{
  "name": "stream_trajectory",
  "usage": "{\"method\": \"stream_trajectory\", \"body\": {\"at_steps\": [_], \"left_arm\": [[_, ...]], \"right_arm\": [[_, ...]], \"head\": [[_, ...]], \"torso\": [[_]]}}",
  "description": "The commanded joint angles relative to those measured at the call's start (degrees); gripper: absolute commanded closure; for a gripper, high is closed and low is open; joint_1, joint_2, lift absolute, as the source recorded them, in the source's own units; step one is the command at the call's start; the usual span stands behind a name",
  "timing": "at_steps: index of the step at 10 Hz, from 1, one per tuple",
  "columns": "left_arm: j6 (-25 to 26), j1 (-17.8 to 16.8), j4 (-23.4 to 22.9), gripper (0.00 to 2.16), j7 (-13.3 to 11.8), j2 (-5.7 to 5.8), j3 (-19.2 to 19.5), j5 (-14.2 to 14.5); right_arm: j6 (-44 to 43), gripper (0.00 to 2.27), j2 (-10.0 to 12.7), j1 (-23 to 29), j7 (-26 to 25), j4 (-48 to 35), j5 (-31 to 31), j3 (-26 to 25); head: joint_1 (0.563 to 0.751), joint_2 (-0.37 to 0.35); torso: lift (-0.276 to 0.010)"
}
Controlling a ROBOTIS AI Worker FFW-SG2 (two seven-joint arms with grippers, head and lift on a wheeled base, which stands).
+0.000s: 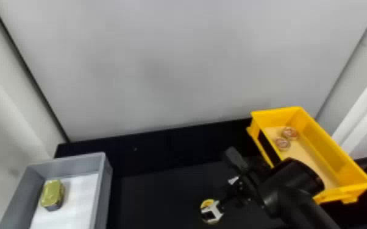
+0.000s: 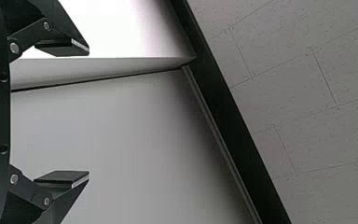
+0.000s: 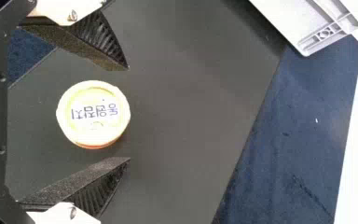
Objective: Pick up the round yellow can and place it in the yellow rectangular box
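The round yellow can (image 3: 93, 113) stands on the black mat (image 3: 182, 116) between the two fingers of the right gripper (image 1: 224, 196), its lid facing the wrist camera. Those fingers are spread apart, one to either side of the can, and in the right wrist view a strip of mat shows between each fingertip and the can's edge, so the can is not clamped. In the head view the gripper partly covers it.

To the right of this gripper and farther out is the yellow rectangular box (image 1: 338, 146), with the right arm (image 1: 301, 207) crossing in front of its near part. Inside, toward the end away from the robot, two small round cans (image 1: 289, 133) with reddish tops sit side by side.

Well off to the right gripper's left is the grey box (image 1: 102, 182). It holds a gold-topped rectangular can (image 1: 52, 192) near its left wall, on a white bottom (image 1: 76, 201).

Behind all this, beyond the gripper, rises a plain pale panel (image 1: 176, 67).

The left gripper (image 2: 89, 113) has its fingers wide apart with nothing between them, pale wall surfaces (image 2: 121, 140) and ceiling tiles (image 2: 307, 107) lying past its tips.
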Motion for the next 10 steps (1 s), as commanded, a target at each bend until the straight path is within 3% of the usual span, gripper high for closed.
{"method": "stream_trajectory", "body": {"at_steps": [1,9,10], "left_arm": [[0.00,0.07,0.05,0.31,0.00,-0.07,-0.32,0.06],[-0.08,-0.11,0.14,0.31,0.00,-0.16,-0.85,0.50],[-0.08,-0.02,0.14,0.31,-0.09,-0.16,-0.85,0.58]], "right_arm": [[-0.25,0.10,-0.18,0.14,0.30,0.18,0.31,0.12],[-2.98,0.13,0.08,0.14,0.65,3.88,1.19,0.38],[-2.36,0.33,0.00,0.14,0.74,3.44,1.54,0.38]], "head": [[0.740,0.018],[0.740,0.018],[0.740,0.018]], "torso": [[0.000],[0.000],[0.000]]}}
